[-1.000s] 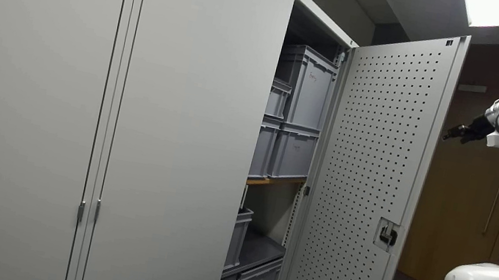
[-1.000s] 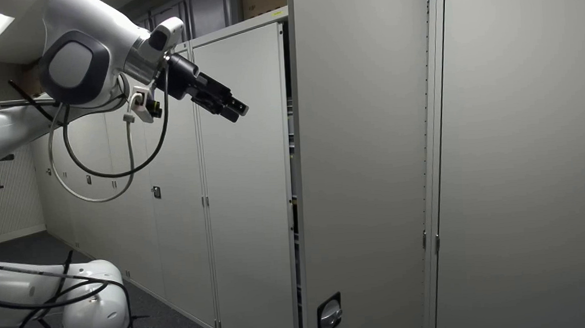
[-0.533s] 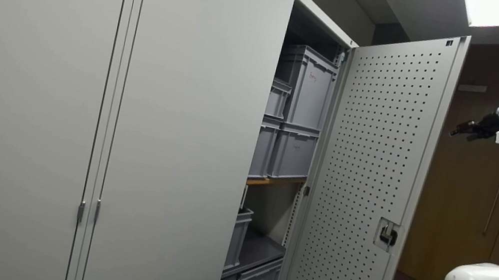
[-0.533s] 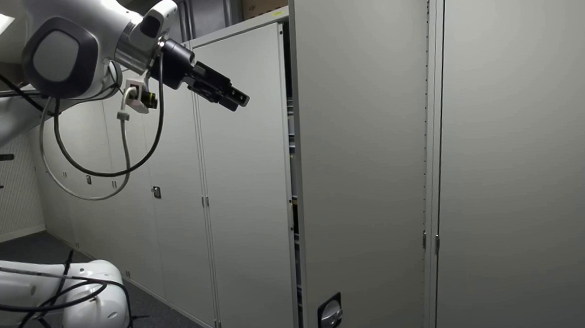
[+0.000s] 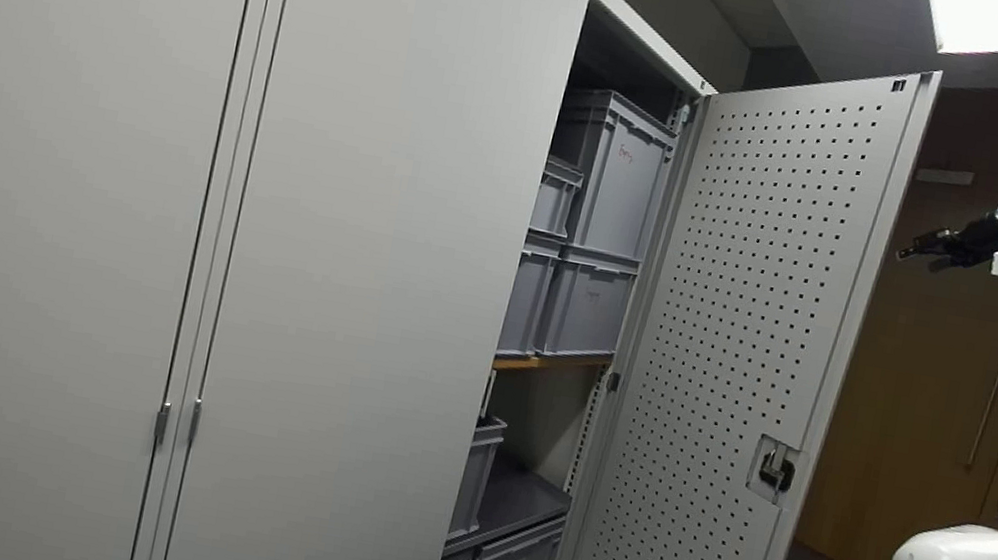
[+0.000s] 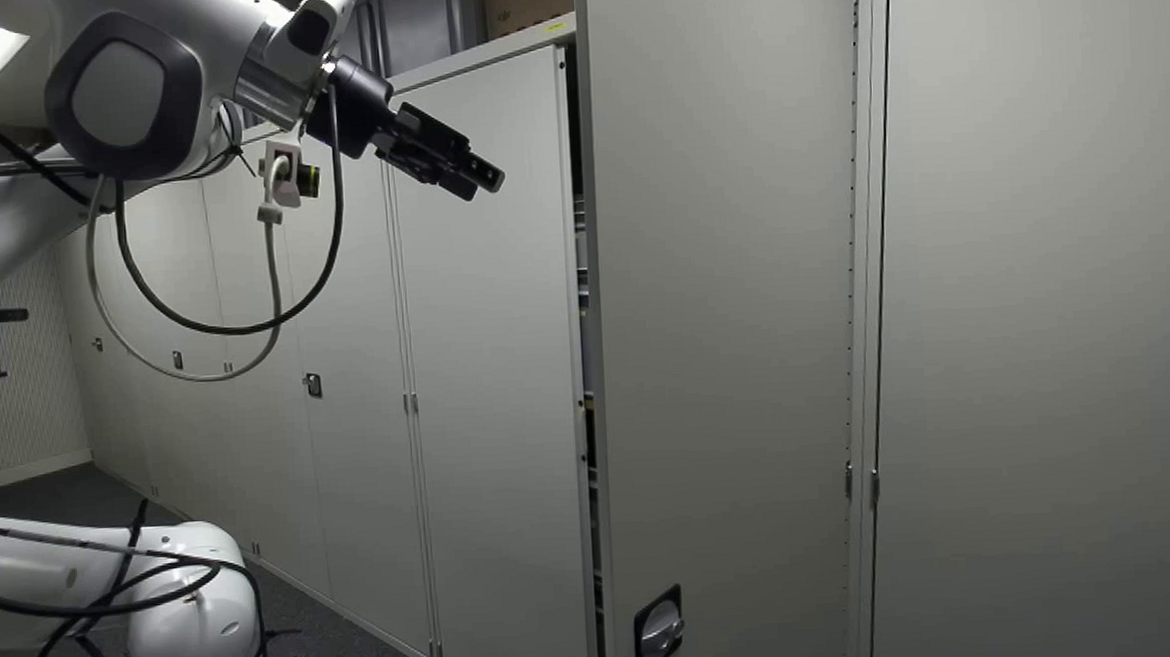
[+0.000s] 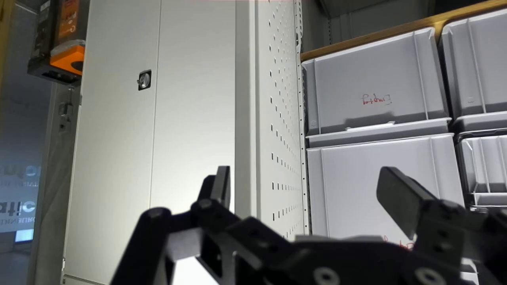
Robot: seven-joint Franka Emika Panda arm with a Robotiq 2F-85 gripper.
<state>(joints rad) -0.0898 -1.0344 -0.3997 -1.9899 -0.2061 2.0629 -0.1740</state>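
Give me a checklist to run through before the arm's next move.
1. Gripper open: ok, its fingers stand wide apart in the wrist view.
2. Grasp empty: ok, nothing is held between them.
3. Perforated door untouched: ok, a gap to the gripper shows in both exterior views.
4. Dark cable tucked in: not ok, it hangs in a loose loop.
5. Stacked bins upright above the wooden shelf: ok, no tilt visible.
6. Contents of those bins: cannot tell, the walls hide them.
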